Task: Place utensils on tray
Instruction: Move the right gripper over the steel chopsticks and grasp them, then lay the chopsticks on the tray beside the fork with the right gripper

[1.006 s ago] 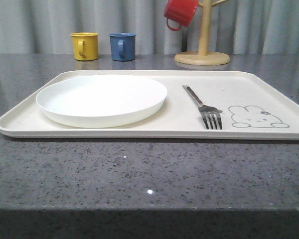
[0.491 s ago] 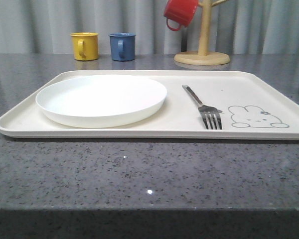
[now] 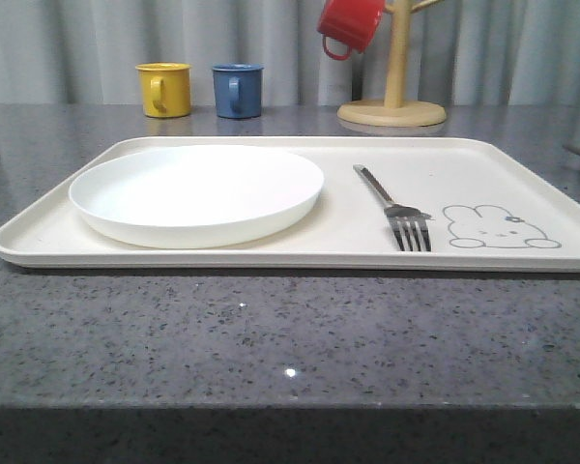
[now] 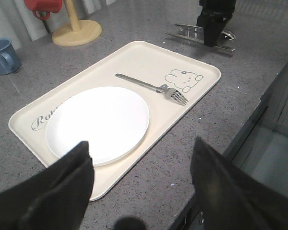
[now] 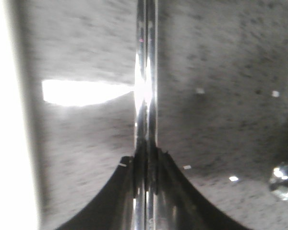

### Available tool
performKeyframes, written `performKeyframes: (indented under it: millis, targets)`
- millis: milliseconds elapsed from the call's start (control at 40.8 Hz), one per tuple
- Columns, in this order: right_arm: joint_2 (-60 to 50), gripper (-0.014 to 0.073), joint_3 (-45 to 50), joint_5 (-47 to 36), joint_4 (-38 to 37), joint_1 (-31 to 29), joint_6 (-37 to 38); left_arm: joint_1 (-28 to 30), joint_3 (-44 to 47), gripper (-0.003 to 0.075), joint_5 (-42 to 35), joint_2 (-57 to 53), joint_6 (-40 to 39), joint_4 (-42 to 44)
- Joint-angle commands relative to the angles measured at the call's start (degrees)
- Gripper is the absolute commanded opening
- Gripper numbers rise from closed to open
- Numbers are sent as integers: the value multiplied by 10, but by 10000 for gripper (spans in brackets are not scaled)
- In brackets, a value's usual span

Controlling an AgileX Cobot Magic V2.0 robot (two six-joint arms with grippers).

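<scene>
Mostly grey speckled counter (image 3: 271, 329) w/ curtain (image 3: 68, 43) behind.

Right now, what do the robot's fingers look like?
The left gripper has two broad fingers, matte black and wedge-shaped, widening toward the wrist. The right gripper also has black fingers, curving in to narrow tips; across the table it looks like a dark, chunky block. I can't make out any cables or markings.
</scene>
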Motion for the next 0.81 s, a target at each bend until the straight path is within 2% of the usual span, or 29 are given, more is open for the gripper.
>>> performKeyframes:
  millis: [0,172,343,515,785]
  targets:
    - [-40,63,-41,20,39,26,-7,-3,-13,421,-50,4,-6,-9]
    - [-41,63,-59,20,91,96,0,-3,-13,421,-50,4,-6,-9]
    - [-17,63,-59,-23,105,151,60,-3,-13,421,-50,4,-6,-9]
    - [14,63,-59,-58,106,161,107,-3,-13,421,-50,4,-6,-9]
    - [51,68,-59,-40,106,161,126,-3,-13,421,-50,4,-6,-9]
